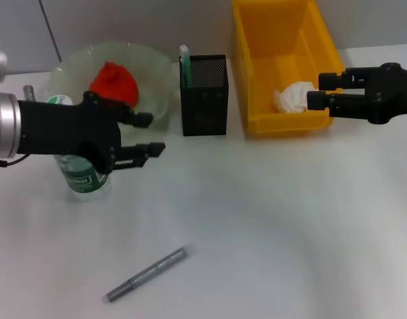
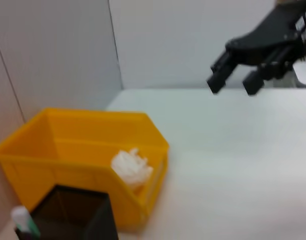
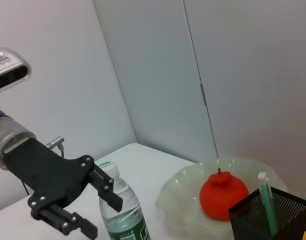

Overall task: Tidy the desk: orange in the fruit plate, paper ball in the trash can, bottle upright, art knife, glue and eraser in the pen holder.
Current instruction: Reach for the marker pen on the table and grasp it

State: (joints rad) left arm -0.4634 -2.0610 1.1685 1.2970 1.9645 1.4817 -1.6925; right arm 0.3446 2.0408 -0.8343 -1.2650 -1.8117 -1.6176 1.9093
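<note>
The bottle (image 1: 84,178) stands upright on the table, with a green label; it also shows in the right wrist view (image 3: 124,212). My left gripper (image 1: 149,135) is open and empty, its fingers reaching just past the bottle toward the pen holder (image 1: 205,94). The orange (image 1: 114,83) lies in the pale fruit plate (image 1: 153,66). The paper ball (image 1: 294,97) lies in the yellow trash can (image 1: 283,40). My right gripper (image 1: 316,90) is open and empty, above the can's front right corner. A grey art knife (image 1: 147,273) lies on the table in front. The eraser is out of view.
A green and white stick (image 1: 185,64) stands in the black mesh pen holder. The plate, pen holder and trash can stand in a row at the back. In the left wrist view the trash can (image 2: 143,145) and paper ball (image 2: 131,167) show, with the right gripper (image 2: 233,86) beyond.
</note>
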